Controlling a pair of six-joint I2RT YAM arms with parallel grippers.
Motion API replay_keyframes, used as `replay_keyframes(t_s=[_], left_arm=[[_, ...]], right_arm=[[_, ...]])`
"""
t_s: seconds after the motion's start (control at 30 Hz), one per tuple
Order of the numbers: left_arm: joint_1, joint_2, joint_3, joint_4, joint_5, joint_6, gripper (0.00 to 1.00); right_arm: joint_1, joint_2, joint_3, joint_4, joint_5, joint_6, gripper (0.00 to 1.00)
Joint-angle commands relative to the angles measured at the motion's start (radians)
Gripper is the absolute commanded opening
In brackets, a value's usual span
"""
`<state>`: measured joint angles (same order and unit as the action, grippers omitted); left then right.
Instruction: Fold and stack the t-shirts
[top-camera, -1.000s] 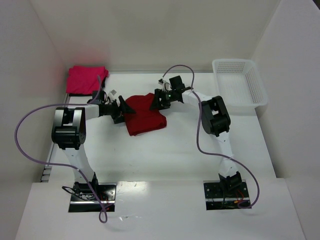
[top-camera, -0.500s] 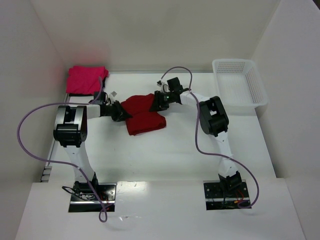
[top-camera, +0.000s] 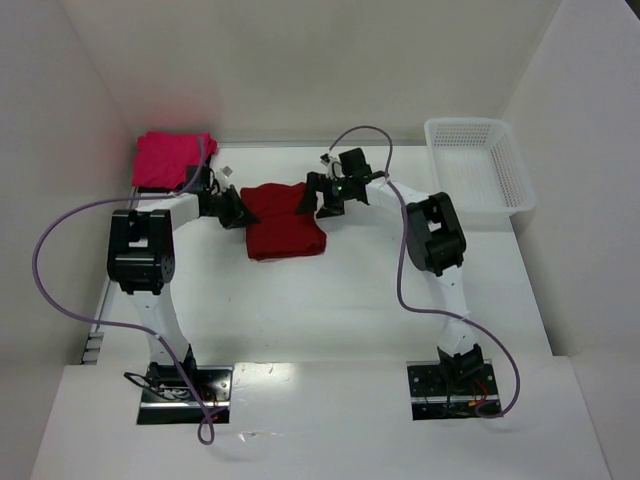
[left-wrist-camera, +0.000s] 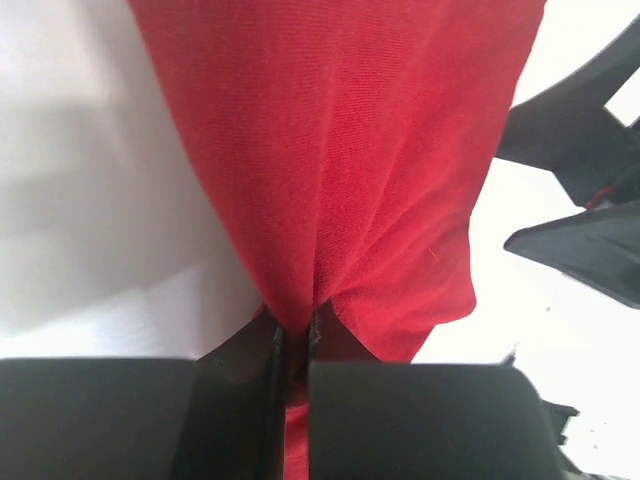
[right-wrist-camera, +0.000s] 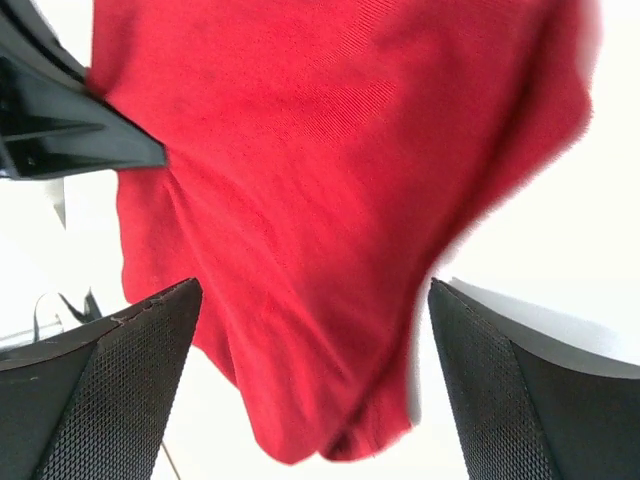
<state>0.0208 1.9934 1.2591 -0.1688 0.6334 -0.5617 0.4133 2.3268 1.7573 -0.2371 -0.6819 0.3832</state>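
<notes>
Between left gripper (left-wrist-camera: 296, 335) jaws, the crimson t-shirt (left-wrist-camera: 340, 150) is pinched.

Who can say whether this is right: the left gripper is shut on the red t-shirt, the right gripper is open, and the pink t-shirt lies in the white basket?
The pink t-shirt lies at the far left corner of the table, not in the white basket; the top view shows it. The rest stands.
</notes>
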Motion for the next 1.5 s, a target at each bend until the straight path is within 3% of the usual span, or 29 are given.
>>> replay_keyframes(t_s=[0.0, 0.17, 0.47, 0.93, 1.3, 1.47], left_arm=[[0.028, -0.031, 0.094, -0.118, -0.079, 0.109, 0.0], [0.028, -0.002, 0.239, -0.265, -0.211, 0.204, 0.0], [0.047, 0.174, 0.669, -0.517, -0.521, 0.35, 0.0], [0.076, 0.343, 1.06, -0.601, -0.905, 0.441, 0.0], [0.183, 0.544, 1.494, -0.666, -0.911, 0.46, 0.0], [0.241, 0.587, 1.556, -0.666, -0.911, 0.45, 0.0]], right_arm=[[-0.054, -0.127, -0.009, -0.008, 0.044, 0.009, 1.0], [-0.097, -0.23, -0.076, 0.015, 0.056, 0.029, 1.0], [-0.097, -0.365, -0.225, 0.015, 0.085, 0.02, 1.0], [-0.116, -0.603, -0.433, 0.005, 0.139, 0.02, 1.0], [-0.116, -0.627, -0.463, -0.004, 0.159, 0.103, 1.0], [-0.116, -0.618, -0.472, -0.004, 0.159, 0.137, 1.0]])
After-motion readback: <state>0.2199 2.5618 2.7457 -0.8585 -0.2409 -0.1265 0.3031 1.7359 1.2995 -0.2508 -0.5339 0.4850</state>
